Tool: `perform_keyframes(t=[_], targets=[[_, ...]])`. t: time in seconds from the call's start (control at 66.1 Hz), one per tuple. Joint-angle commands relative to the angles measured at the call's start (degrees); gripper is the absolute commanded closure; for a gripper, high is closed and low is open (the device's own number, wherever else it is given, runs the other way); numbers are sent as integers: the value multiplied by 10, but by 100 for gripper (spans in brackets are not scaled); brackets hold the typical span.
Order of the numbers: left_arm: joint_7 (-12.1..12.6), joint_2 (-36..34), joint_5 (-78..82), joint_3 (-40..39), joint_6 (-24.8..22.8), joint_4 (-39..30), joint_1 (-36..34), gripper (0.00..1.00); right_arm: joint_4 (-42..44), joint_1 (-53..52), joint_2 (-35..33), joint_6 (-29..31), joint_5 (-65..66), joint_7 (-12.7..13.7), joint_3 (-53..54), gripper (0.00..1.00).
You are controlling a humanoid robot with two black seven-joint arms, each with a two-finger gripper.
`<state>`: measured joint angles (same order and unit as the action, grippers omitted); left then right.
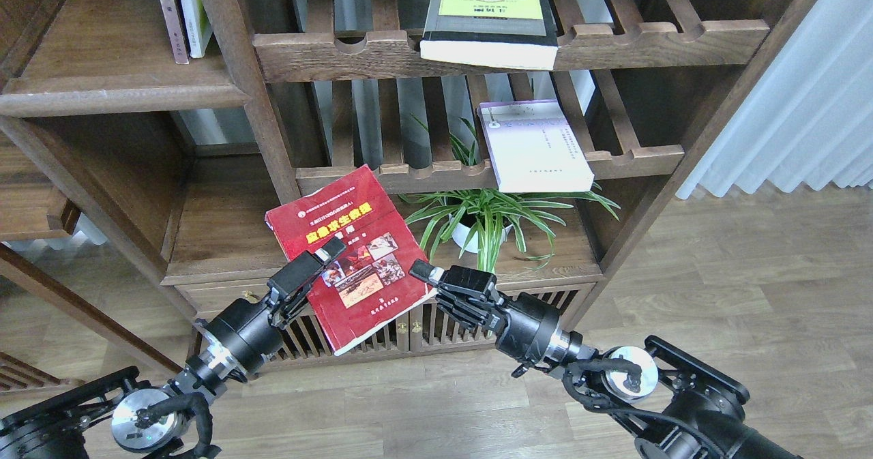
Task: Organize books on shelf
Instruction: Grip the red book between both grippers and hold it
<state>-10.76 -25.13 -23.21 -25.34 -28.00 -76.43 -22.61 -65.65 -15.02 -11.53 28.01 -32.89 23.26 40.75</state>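
The red paperback with yellow title lettering and small photos on its cover [344,254] was held tilted in the air, just in front of the cabinet's slatted wooden doors [382,329] and overlapping the front edge of the plank above them. The left gripper [326,253] was clamped on that book, one black finger lying across the cover beside the photos, the other hidden beneath it. The right gripper [426,273] held the red book by its lower right corner, one pale-tipped finger lying over the cover. Above and to the right of the red book, a pale lavender-white paperback [535,146] lay flat on a slatted rack with a notched front rail [614,157], its near end jutting past the rail. Higher again, a thick black paperback with a yellow-green cover panel [490,19] lay on the upper slatted rack, also overhanging. Up and to the left of the red book ran the solid dark-brown plank shelf with a rounded front edge [116,70], with two thin books standing upright [181,12] at its back. A potted spider plant [487,220] stood just right of the red book.
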Motion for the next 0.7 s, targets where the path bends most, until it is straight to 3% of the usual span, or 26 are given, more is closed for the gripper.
perform_keyframes(t=[0.0, 0.121, 0.257, 0.681], targets=[[-1, 4, 1, 3, 0, 1, 0, 78, 1, 0, 4, 0, 1, -1, 0, 93], [-1, 6, 3, 3, 0, 1, 0, 81, 3, -1, 6, 0, 4, -1, 1, 93], [-1, 6, 4, 3, 0, 1, 0, 92, 10, -2, 8, 0, 4, -1, 2, 93], [-7, 2, 19, 4, 0, 1, 2, 92, 19, -2, 9, 0, 4, -6, 6, 89]])
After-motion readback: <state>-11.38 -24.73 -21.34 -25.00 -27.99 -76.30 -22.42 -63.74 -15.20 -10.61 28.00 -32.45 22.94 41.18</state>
